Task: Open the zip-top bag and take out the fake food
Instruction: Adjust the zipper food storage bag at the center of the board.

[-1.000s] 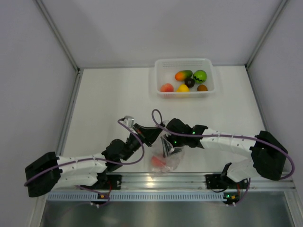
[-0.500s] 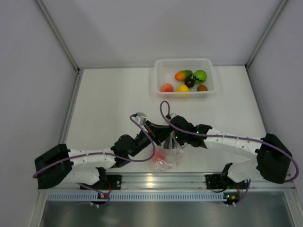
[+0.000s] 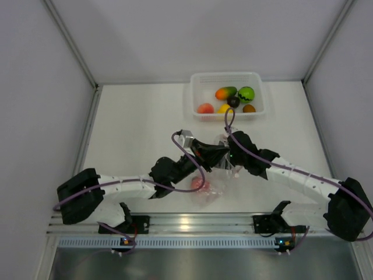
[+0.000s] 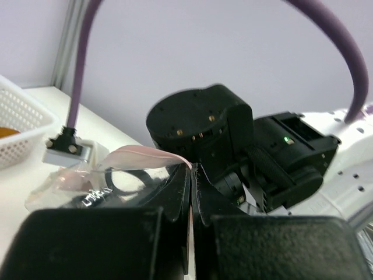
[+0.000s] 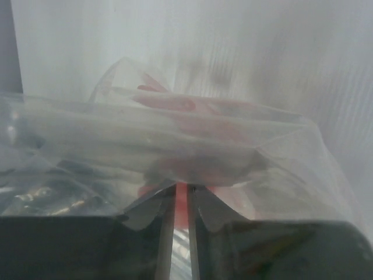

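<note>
Pinching the zip-top bag [image 3: 205,191] from opposite sides, the left tool [image 4: 191,178], fully closed, and right tool [image 5: 180,198], still closing, are both clamping on its pink-red strip, holding its top up over the bench [image 3: 134,122]. One pink-red piece of fake food [image 3: 198,185] is lying inside; other pieces are sitting in the white tray [image 3: 193,93].

The white table [image 3: 134,122] carries one translucent white tray [image 3: 210,84], set flat on the far side of the jaws, well apart from them. The zip-top bag [image 3: 207,196] sags on the near side of the jaws; contact with the table cannot be confirmed.
</note>
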Controlling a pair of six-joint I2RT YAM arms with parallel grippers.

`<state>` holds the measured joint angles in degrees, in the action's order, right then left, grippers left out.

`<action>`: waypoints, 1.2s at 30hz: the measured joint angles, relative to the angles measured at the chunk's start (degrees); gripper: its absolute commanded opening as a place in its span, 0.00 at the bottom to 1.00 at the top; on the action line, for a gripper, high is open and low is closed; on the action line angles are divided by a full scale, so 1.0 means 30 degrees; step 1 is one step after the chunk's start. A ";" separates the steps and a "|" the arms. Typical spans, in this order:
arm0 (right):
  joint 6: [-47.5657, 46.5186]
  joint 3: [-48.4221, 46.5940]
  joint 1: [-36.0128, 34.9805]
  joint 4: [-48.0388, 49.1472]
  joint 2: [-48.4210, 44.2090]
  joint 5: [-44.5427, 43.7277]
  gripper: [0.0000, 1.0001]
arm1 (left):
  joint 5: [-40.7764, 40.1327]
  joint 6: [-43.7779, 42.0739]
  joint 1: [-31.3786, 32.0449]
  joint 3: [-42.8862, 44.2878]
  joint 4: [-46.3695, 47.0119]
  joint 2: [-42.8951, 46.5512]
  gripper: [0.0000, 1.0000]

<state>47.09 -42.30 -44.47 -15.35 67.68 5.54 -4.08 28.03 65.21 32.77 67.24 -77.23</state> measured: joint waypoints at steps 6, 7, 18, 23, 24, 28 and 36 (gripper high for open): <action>-0.1246 -0.0707 0.1413 -0.1100 0.0284 -0.2164 0.12 | 0.0597 0.0044 -0.0962 0.2055 -0.0277 -0.1559 0.00; -0.1530 -0.0933 0.1559 -0.1421 0.0321 -0.2739 0.12 | 0.0670 0.0109 -0.0976 0.2164 -0.0291 -0.1588 0.00; -0.4568 -0.2922 0.1865 -0.6040 0.0357 -1.1868 0.10 | 0.0437 0.0036 -0.0860 -0.0627 -0.0189 0.0561 0.00; -0.5413 -0.3177 0.1647 -0.6696 0.0291 -1.2903 0.10 | -0.0670 0.0219 -0.0306 -0.3388 -0.0102 0.1239 0.00; -0.5544 -0.3147 0.1552 -0.6725 0.0291 -1.2641 0.10 | -0.0889 0.0321 -0.0197 -0.3665 -0.0066 0.1239 0.00; -0.5807 -0.3009 0.1370 -0.6914 0.0248 -1.1395 0.10 | -0.1581 0.0809 -0.0015 -0.4466 0.0452 0.1246 0.00; -0.6302 -0.3257 0.0976 -0.8378 0.0583 -1.0287 0.13 | -0.2106 0.1260 0.0335 -0.4568 0.0736 0.1224 0.00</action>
<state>28.18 -52.07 -41.54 -40.49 69.43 -25.32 -10.39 31.81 66.22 19.07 69.45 -73.56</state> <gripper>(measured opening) 0.125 0.020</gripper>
